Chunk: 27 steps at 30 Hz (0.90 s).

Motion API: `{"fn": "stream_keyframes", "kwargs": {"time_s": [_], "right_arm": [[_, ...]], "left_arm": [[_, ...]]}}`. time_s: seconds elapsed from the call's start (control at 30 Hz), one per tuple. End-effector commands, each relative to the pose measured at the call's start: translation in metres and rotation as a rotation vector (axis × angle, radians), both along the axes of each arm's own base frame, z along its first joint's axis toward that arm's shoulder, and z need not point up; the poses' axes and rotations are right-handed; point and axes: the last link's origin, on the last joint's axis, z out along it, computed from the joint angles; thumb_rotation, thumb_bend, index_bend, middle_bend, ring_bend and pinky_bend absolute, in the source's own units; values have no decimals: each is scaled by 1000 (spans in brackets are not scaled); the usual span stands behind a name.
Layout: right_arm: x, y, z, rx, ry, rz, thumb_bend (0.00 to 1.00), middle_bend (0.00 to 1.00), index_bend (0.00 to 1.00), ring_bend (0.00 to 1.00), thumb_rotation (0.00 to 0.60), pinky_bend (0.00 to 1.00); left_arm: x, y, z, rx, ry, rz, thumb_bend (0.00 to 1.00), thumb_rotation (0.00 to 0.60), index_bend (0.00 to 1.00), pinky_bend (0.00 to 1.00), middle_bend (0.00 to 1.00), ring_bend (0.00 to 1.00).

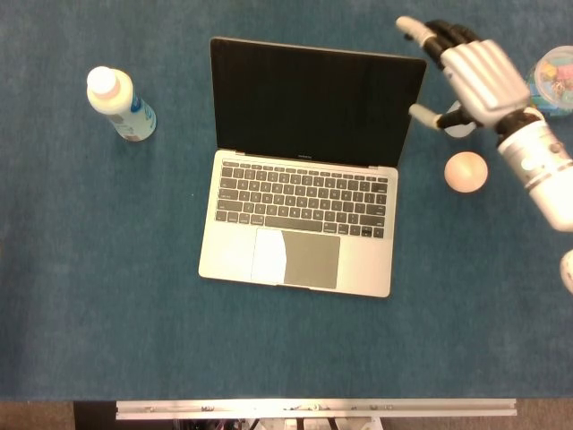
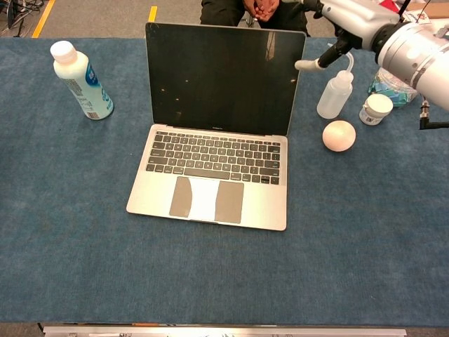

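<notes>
Your right hand (image 1: 474,76) hangs above the far right of the counter (image 1: 107,296) — fingers (image 1: 428,32) stretched out together and pointing away from you, thumb (image 2: 309,64) jutting sideways, nothing in its grasp. The white forearm (image 1: 546,175) slants in from the right edge, wrist tilted upward. Your left arm and hand appear in neither view.

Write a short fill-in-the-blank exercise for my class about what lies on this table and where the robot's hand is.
1. The laptop is ____, its screen dark.
2. The white bottle with the blue label stands to the ____ of the laptop in the chest view.
3. The peach ball lies on the blue ____.
4. The right hand holds ____.

Missing words: open; left; cloth; nothing
</notes>
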Motion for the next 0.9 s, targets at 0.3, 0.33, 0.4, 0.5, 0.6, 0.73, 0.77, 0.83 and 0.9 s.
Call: {"fn": "stream_keyframes", "kwargs": {"time_s": [0.3, 0.33, 0.4, 0.5, 0.6, 0.73, 0.77, 0.83, 0.9], "right_arm": [[-47, 63, 70, -179, 152, -7, 224, 207, 61, 112, 600, 162], [-54, 71, 76, -196, 165, -24, 224, 207, 61, 112, 600, 162], [-69, 87, 90, -231, 200, -65, 224, 207, 61, 112, 600, 162], [-88, 110, 106, -275, 253, -117, 224, 207, 61, 112, 600, 163], [-107, 133, 114, -296, 293, -165, 224, 207, 61, 112, 600, 162], [-128, 158, 121, -310, 297, -225, 224, 211, 61, 112, 600, 162], [-133, 165, 123, -323, 295, -238, 224, 211, 61, 112, 600, 162], [-140, 175, 126, -347, 290, -255, 224, 214, 61, 112, 600, 162], [-145, 182, 128, -355, 294, -267, 223, 222, 61, 112, 600, 162]], "left_arm": [[-3, 7, -3, -9, -4, -6, 246, 600, 226, 82, 160, 93], [-2, 8, -4, -10, -4, -8, 246, 600, 226, 82, 160, 93], [-2, 9, -5, -13, -3, -14, 246, 600, 225, 82, 160, 93], [-1, 11, -6, -10, 9, -23, 246, 600, 226, 82, 160, 94], [0, 12, -8, -12, 4, -27, 246, 600, 226, 82, 160, 93], [4, 14, -11, -27, 0, -45, 246, 600, 226, 82, 160, 94], [6, 14, -12, -29, 0, -52, 246, 600, 226, 82, 160, 94], [8, 15, -13, -30, -3, -63, 246, 600, 226, 82, 160, 94], [10, 15, -13, -29, -3, -69, 246, 600, 226, 82, 160, 93]]}}
